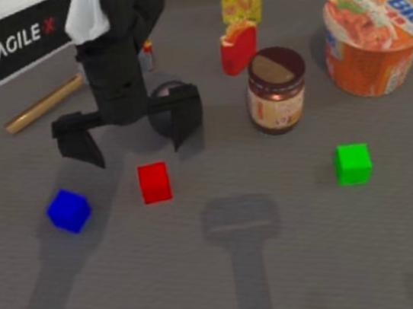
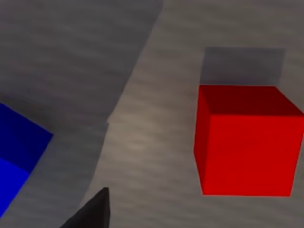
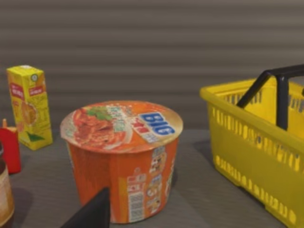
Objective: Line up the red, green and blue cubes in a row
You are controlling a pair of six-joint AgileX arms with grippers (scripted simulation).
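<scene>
Red cube [image 1: 154, 182] and blue cube [image 1: 68, 211] are seen toward the worktop's left edge, just below the left gripper [image 1: 131, 138], whose jaws are spread wide and empty, while the green cube [image 1: 353, 163] is set well apart toward the right edge.

An orange instant noodle cup [image 3: 121, 159] stands at centre, a yellow shopping basket [image 3: 251, 147] at right, a yellow juice carton [image 3: 29, 107] at left.
</scene>
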